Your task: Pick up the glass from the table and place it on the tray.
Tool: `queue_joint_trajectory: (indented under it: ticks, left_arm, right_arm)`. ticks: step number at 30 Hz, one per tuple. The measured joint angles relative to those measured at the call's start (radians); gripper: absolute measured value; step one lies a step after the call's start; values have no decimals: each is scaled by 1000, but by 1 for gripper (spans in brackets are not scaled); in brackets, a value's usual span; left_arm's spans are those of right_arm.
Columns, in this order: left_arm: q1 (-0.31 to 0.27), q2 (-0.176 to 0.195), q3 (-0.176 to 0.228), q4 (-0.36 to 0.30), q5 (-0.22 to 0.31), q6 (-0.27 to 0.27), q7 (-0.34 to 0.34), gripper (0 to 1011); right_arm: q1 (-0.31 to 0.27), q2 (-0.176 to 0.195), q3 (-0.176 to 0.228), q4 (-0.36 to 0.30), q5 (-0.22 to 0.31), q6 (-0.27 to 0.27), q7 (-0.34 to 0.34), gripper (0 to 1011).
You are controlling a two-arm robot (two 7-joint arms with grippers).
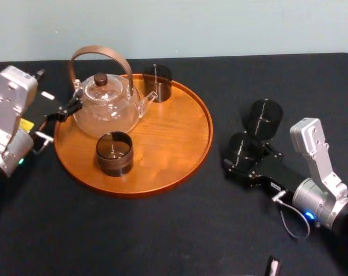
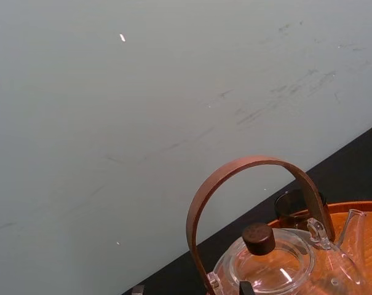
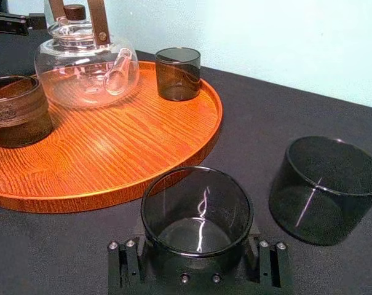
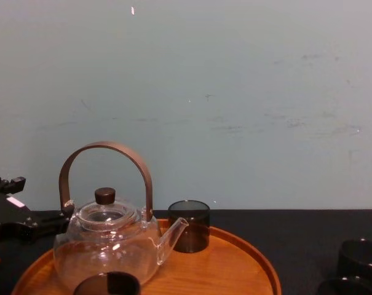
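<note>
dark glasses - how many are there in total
4. On the tray: a back glass by the teapot's spout and a front glass. On the table, right side: a near glass at the right gripper, a far glass just beyond it. None seem hidden.

Chest view, lower right: we log far glass (image 4: 360,259) and near glass (image 4: 344,287) cut off. Tray (image 4: 259,261) front cut at bottom edge.

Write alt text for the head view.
The right gripper is at a dark glass on the black table, right of the round wooden tray, with a second dark glass just beyond it. The tray holds a glass teapot and two more dark glasses; the left gripper sits by the teapot at the tray's left edge.
</note>
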Motion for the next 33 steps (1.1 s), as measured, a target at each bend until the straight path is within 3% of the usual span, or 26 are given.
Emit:
queue_joint_trajectory:
  ticks: [4,21,33]
  left_arm:
    - [0,0,0,0,0,0,0,1001]
    - [0,0,0,0,0,0,0,1001]
    - [0,0,0,0,0,0,0,1001]
  right_arm:
    - [0,0,0,0,0,0,0,905]
    - [-3,3,4,-3,14,-1,8,905]
    - [-9,28,-8,-78,21,35,11,904]
